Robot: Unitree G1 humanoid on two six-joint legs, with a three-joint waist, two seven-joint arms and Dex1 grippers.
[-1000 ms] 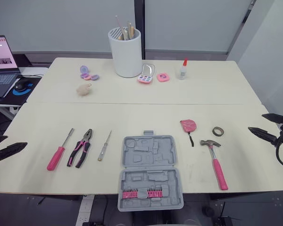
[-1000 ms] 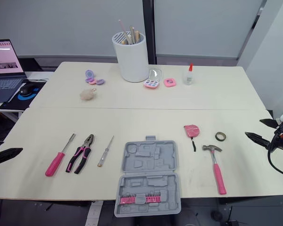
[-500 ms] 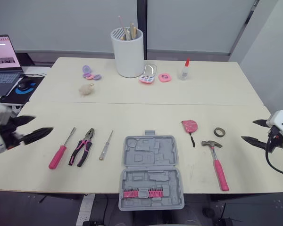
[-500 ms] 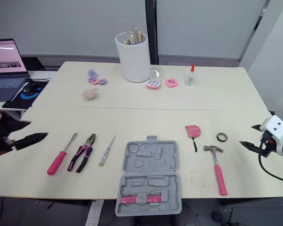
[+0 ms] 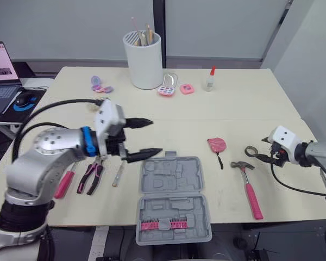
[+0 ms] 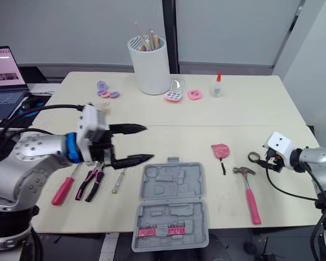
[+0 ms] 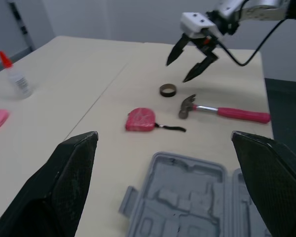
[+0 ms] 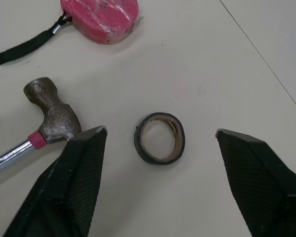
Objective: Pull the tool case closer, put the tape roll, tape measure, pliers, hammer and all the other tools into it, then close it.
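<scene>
The right gripper (image 8: 160,131), wide open and empty, has come in from the table edge; the tape roll (image 8: 177,138) now lies between its fingers, with the hammer (image 8: 49,121) head just beside. The left gripper (image 5: 155,137), equally open and empty, has swung in over the corner of the unmoved tool case (image 5: 171,198). Only the right grasp looks imminent.

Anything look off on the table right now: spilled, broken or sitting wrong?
Nothing spilled or broken. One oddity: the open tool case has its near half partly past the front edge of the table. The tape roll, hammer, tape measure and pliers lie flat, apart.
</scene>
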